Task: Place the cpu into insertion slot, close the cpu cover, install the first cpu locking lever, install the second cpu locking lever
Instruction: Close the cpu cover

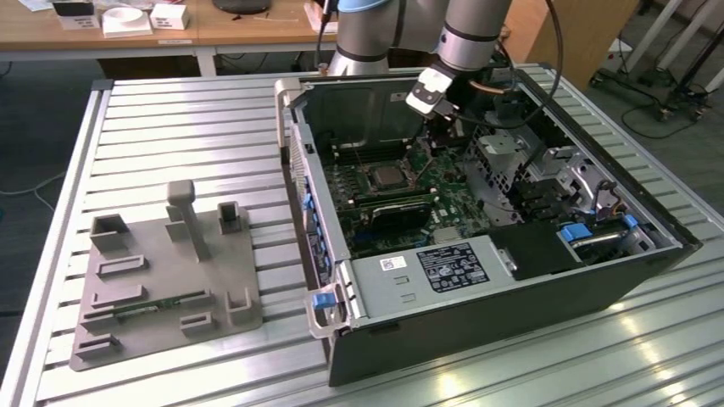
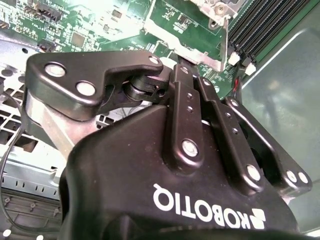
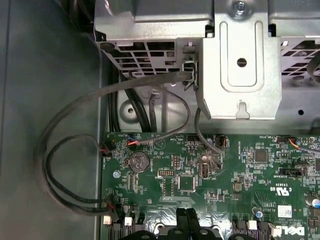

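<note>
In the exterior view the open computer case [image 1: 633, 280] lies on its side on a slatted metal table. The cpu [image 1: 388, 176], a small silver-grey square, sits in the socket on the green motherboard [image 1: 396, 229]. I cannot tell how the cpu cover or the locking levers stand. My gripper [image 1: 442, 127] hangs inside the case, toward the exterior view's right of the socket and a little above the board. Its black fingertips [image 3: 186, 217] are pressed together with nothing between them. In the second wrist view my gripper [image 2: 182, 62] points at a silvery socket frame corner [image 2: 212, 12].
A grey box with a white label [image 1: 436, 267] fills the case's near end. A metal drive cage [image 3: 235, 60] and loose cables [image 3: 75, 150] lie beside the board. Memory slots [image 2: 260, 25] run next to the socket. A grey fixture block [image 1: 169, 271] stands on the table [image 1: 169, 127].
</note>
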Tool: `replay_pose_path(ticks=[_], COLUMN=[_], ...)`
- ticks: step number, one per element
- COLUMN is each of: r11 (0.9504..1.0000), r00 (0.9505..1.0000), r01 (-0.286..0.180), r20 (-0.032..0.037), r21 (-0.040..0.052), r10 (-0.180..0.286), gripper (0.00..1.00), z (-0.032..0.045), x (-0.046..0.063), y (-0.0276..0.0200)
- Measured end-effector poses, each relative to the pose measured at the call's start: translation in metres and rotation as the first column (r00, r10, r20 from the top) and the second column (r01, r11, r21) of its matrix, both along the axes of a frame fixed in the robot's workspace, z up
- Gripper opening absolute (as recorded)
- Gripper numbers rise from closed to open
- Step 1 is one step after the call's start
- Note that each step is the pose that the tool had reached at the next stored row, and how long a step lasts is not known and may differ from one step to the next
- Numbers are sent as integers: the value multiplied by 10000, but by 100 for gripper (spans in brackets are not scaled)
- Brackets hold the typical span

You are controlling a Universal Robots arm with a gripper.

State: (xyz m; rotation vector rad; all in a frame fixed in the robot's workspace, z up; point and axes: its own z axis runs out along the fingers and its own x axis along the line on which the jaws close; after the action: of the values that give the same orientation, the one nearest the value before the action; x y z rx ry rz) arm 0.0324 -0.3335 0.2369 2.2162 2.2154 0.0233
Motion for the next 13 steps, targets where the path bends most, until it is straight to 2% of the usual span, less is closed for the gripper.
replay_pose_path(ticks=[13], r11=[10000], r00=[10000], r01=[1], r20=[0], r21=[0], r10=[-1], gripper=[10], z=[0], x=[-145], y=[0])
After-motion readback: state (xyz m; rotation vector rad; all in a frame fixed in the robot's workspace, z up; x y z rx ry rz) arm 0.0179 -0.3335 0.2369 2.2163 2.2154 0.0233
